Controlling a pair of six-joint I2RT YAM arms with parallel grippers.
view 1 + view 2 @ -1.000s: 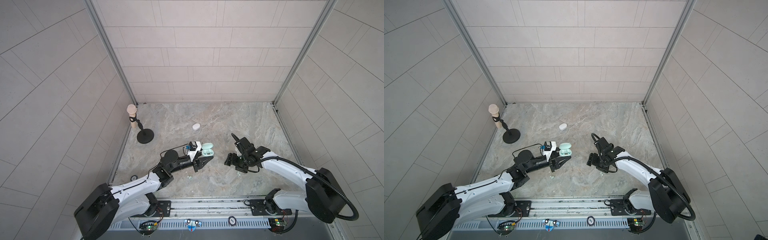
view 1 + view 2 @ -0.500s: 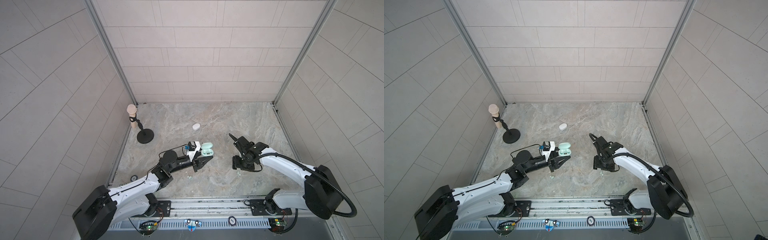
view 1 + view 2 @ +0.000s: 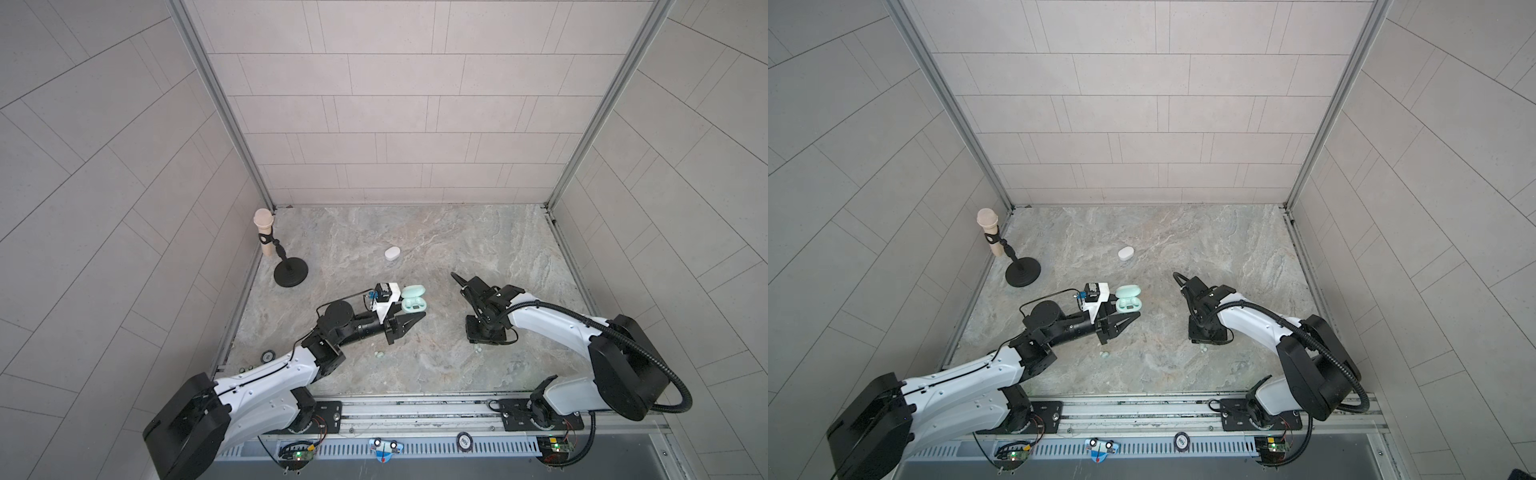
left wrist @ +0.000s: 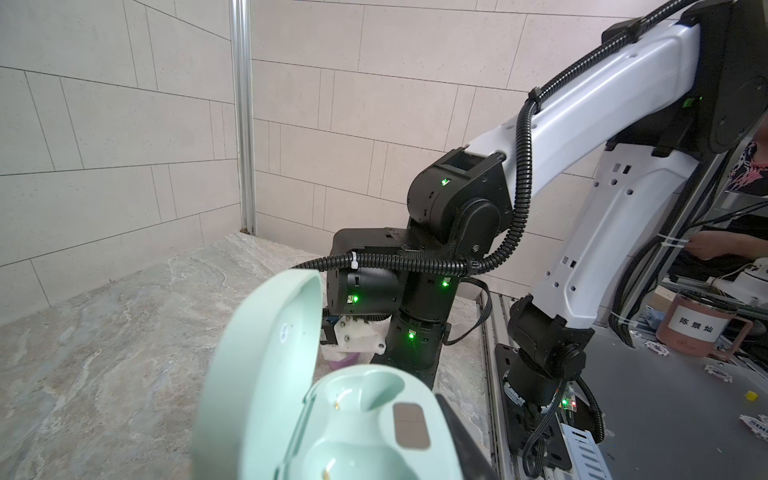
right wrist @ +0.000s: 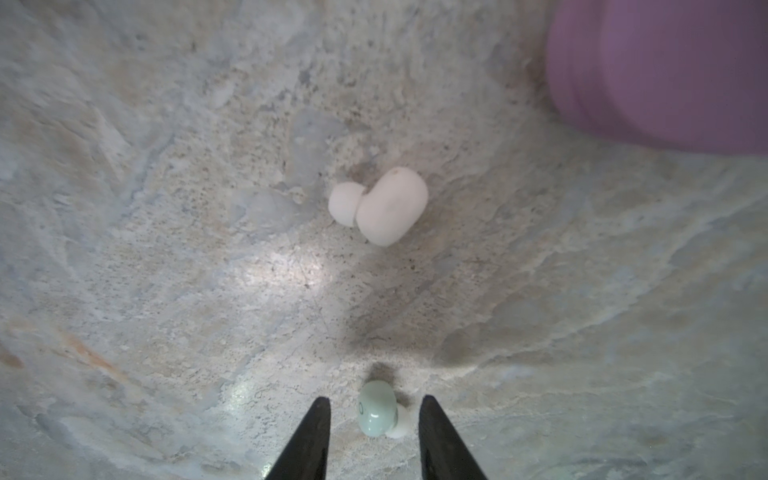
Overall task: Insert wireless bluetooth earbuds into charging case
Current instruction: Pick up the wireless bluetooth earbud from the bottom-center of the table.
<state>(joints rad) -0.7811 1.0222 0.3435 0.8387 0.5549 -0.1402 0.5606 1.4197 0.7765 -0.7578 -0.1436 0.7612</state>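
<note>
Earbuds are barely legible in both top views: a pale speck [image 3: 478, 350] lies at the foot of the right gripper [image 3: 480, 338], which points straight down at the marbled tabletop [image 3: 457, 232], and a pair of specks [image 3: 379, 354] lies near the left arm; they are too small to tell colour. The mint case [image 3: 413, 299] lies open just beside the left gripper [image 3: 419, 316], whose fingers stand apart. A white case [image 3: 392, 253] sits closed, well apart.

From the left wrist, the mint case fills the foreground, lid thrown back, both wells apparently empty. One dark finger [image 4: 461, 440] runs along its base; whether the case is pinched or merely leaned on, I cannot tell.

From the right wrist, the mint-green bud [image 5: 376, 415] lies on the stone between the two black fingertips [image 5: 316, 432], which stand parted with a sliver of table showing on each side, so nothing is grasped yet. Its white ear tip [image 5: 398, 430] points toward one finger. A white bud [image 5: 382, 205] rests farther off, apart from it, and a blurred lilac shape [image 5: 665, 75] lies beyond that.

Judging by its look, the bud is featherlight, hard-shelled, glossy and rounded, so it will likely squirt sideways under an off-centre pinch. I would take it across the broad body, clear of the soft tip, with gentle force, leaving its underside free for the well
</note>
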